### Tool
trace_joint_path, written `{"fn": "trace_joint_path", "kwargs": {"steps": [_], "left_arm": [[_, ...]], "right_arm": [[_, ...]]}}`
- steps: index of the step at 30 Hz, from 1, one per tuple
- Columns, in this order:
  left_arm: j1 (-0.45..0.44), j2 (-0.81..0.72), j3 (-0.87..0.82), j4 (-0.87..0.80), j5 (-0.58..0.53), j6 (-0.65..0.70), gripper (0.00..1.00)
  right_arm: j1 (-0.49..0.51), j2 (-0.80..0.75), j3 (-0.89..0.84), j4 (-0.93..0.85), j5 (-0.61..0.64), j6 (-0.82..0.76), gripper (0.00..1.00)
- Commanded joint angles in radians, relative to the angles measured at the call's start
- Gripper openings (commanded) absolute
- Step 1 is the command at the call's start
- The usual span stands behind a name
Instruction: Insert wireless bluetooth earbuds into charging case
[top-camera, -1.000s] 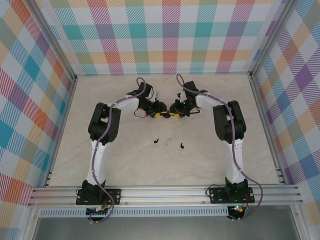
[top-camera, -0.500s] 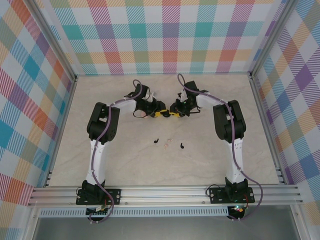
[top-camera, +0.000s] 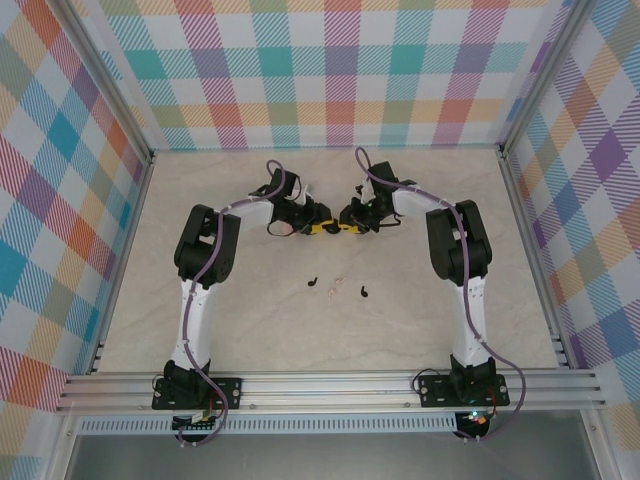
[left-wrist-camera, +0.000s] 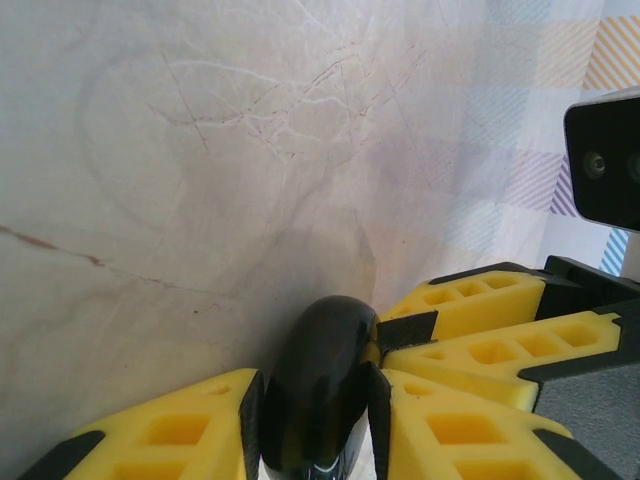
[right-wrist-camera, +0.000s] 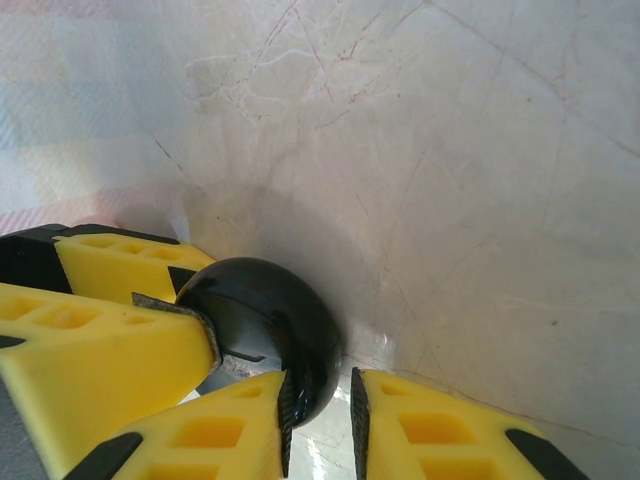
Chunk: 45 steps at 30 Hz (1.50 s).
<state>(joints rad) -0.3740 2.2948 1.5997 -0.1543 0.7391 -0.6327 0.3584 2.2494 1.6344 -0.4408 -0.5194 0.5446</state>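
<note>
The charging case looks like a glossy black rounded shell with a seam, standing on edge on the marble table. My left gripper is shut on it, one pad against each side. From the opposite side my right gripper holds the rim of the case, with a thin gap showing at its right pad. In the top view the left gripper and the right gripper meet tip to tip mid-table and the black case shows between them. Two black earbuds lie loose on the table nearer the arm bases.
Two tiny pale pink pieces lie between the two earbuds. Checked walls and metal rails enclose the table on three sides. The left gripper's yellow fingers crowd in beside the case in the right wrist view.
My left gripper has narrowed onto the case and its wrist has shifted slightly left. The right arm and both earbuds have stayed put.
</note>
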Motion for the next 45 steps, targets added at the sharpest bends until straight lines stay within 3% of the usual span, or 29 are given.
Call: {"fn": "trace_joint_path", "kwargs": {"steps": [1,8,12,17,24,30,45], "left_arm": [[-0.038,0.012,-0.010,-0.014,0.012,0.004,0.35],[-0.040,0.015,-0.006,-0.008,0.011,-0.003,0.34],[-0.040,0.010,-0.007,-0.017,-0.009,0.001,0.23],[-0.029,-0.008,-0.004,-0.041,-0.034,0.018,0.22],[-0.023,-0.011,0.030,-0.113,-0.064,0.065,0.27],[-0.020,-0.032,0.032,-0.156,-0.091,0.087,0.37],[-0.012,-0.051,0.047,-0.183,-0.106,0.101,0.38]], "right_arm": [[-0.002,0.038,-0.002,0.014,-0.012,0.018,0.26],[-0.004,0.035,-0.010,0.024,-0.020,0.024,0.26],[-0.006,0.023,-0.025,0.033,-0.019,0.026,0.26],[-0.019,-0.043,-0.083,0.066,-0.014,0.028,0.28],[-0.032,-0.075,-0.099,0.057,-0.014,0.013,0.31],[-0.033,-0.080,-0.105,0.057,-0.008,0.014,0.33],[-0.035,-0.077,-0.105,0.051,-0.007,0.007,0.34]]}}
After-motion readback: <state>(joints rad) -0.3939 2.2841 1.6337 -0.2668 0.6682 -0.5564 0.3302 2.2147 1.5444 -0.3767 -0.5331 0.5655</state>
